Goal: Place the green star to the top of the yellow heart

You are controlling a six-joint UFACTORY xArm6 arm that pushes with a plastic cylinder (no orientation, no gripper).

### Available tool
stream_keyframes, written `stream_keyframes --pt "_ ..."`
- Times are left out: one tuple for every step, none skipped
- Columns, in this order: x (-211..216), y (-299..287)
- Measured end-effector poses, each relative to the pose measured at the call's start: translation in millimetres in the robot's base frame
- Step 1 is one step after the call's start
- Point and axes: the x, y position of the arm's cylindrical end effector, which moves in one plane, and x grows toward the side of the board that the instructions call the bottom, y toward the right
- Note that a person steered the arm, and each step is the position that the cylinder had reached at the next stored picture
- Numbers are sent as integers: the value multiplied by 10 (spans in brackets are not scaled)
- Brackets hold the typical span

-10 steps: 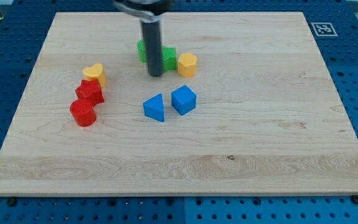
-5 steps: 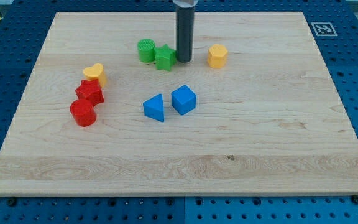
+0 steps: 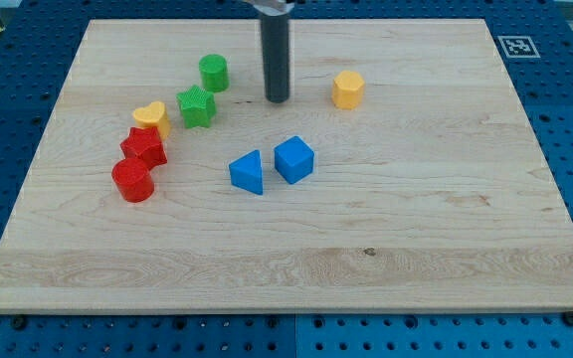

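Note:
The green star (image 3: pixel 196 106) lies on the wooden board (image 3: pixel 416 219), just to the right of the yellow heart (image 3: pixel 152 117) and slightly above it, close to it. My tip (image 3: pixel 278 98) is to the right of the star, well apart from it. A green cylinder (image 3: pixel 213 73) stands above and right of the star, left of my rod.
A red star-like block (image 3: pixel 144 148) and a red cylinder (image 3: pixel 133 181) sit right below the yellow heart. A blue triangle (image 3: pixel 248 172) and a blue cube (image 3: pixel 294 159) lie below my tip. A yellow hexagon block (image 3: pixel 347 89) is to the tip's right.
The green star has slid left and down to beside the yellow heart. The green cylinder shifted left and up. My tip moved slightly left.

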Motion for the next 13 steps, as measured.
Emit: stream_keyframes --pt "201 -237" --pt "309 -713" --pt "310 -809" --pt "308 -809" --pt "231 -875" --pt "-18 -1027" --pt "-223 -1118" --pt "-350 -1125" --pt "-405 -1074" --pt "-217 -739" --pt "-20 -628" --pt "-20 -671" --pt "-20 -724"
